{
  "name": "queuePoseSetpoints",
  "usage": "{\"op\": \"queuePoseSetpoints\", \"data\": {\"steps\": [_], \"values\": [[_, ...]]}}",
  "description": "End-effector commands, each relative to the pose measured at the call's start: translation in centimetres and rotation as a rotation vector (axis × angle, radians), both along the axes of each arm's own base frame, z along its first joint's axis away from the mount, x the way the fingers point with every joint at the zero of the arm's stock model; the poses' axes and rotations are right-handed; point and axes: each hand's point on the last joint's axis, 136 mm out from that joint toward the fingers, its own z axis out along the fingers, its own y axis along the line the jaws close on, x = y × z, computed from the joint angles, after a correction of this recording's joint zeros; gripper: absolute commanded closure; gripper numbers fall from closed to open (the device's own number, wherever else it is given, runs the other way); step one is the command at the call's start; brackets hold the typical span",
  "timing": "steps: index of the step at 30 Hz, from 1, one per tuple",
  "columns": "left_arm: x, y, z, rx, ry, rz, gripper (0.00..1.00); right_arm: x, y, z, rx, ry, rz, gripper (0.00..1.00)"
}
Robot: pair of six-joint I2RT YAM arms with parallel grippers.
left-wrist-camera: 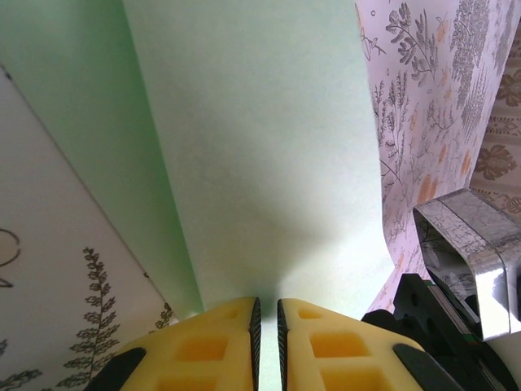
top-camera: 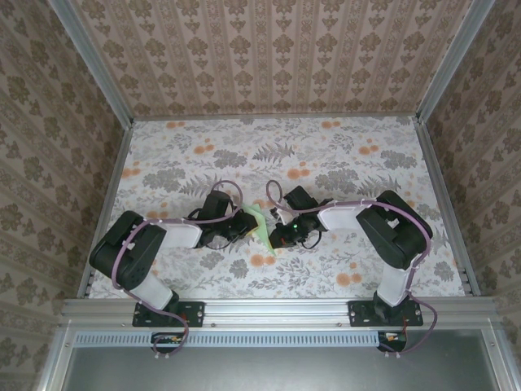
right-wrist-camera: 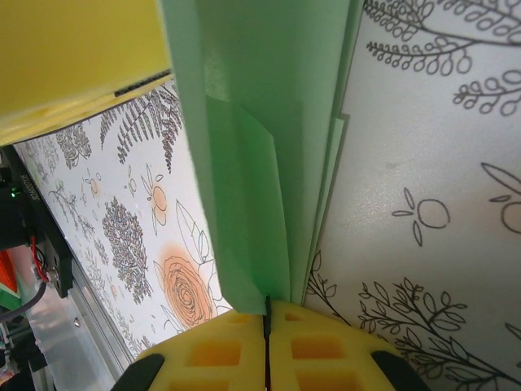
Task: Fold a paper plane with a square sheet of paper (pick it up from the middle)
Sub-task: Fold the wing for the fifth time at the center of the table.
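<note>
Left gripper (left-wrist-camera: pixel 266 305): two yellow foam-look fingers (left-wrist-camera: pixel 216 346) with square recesses and ribbed inner faces, slightly open, with the pale green paper seen through the narrow gap. From those tips the paper fans up and away as a smooth, matte, pale mint sheet, thin, unprinted, bowed softly, with one long straight crease running up-left. Right of the left tips is a black housing (left-wrist-camera: pixel 423 318) and a glossy curved metal bracket (left-wrist-camera: pixel 464 244) reflecting the print. Right gripper (right-wrist-camera: pixel 267 305): same yellow recessed pads (right-wrist-camera: pixel 220 350), seam fully closed, pinching the bottom edge of the paper (right-wrist-camera: pixel 244 163). Above these tips the paper stands as stacked layers, with sharp straight folds, an angled inner flap slightly darker green, and stepped edges on the right side. A yellow finger of the left gripper sits up-left of the right tips, touching or just beside the paper; cannot tell which. In the top view the paper (top-camera: pixel 262 226) is a small pale green angular piece between the left gripper (top-camera: pixel 244 224) and the right gripper (top-camera: pixel 281 236), the two tips close, facing each other. The tabletop (top-camera: pixel 203 155) is a smooth cloth-like surface printed with grey ferns and orange flowers. The walls (top-camera: pixel 269 49) are beige damask stripe. A ribbed aluminium rail (top-camera: pixel 277 309) runs behind the arm bases.
</note>
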Motion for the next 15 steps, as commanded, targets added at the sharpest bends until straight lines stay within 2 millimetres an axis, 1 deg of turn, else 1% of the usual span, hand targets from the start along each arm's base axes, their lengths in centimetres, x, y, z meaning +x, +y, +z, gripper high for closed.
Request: {"op": "queuePoseSetpoints", "data": {"steps": [1,4,8,11,15], "values": [[-0.2,-0.1,0.9,-0.028,-0.019,-0.003,0.84,0.1,0.2,0.2,-0.013,-0.012,0.019,0.92],[-0.1,-0.4,1.6,-0.046,-0.04,-0.013,0.84,0.2,0.3,0.3,-0.013,-0.014,0.021,0.92],[-0.2,-0.9,2.0,-0.053,-0.056,-0.031,0.84,0.2,0.3,0.2,-0.013,-0.008,0.021,0.92],[-0.4,-1.4,1.9,-0.052,-0.055,-0.043,0.84,0.2,0.3,0.2,-0.015,-0.007,0.02,0.92],[-0.4,-1.7,1.1,-0.046,-0.037,-0.045,0.84,0.2,0.3,0.1,-0.017,-0.002,0.021,0.92]]}}
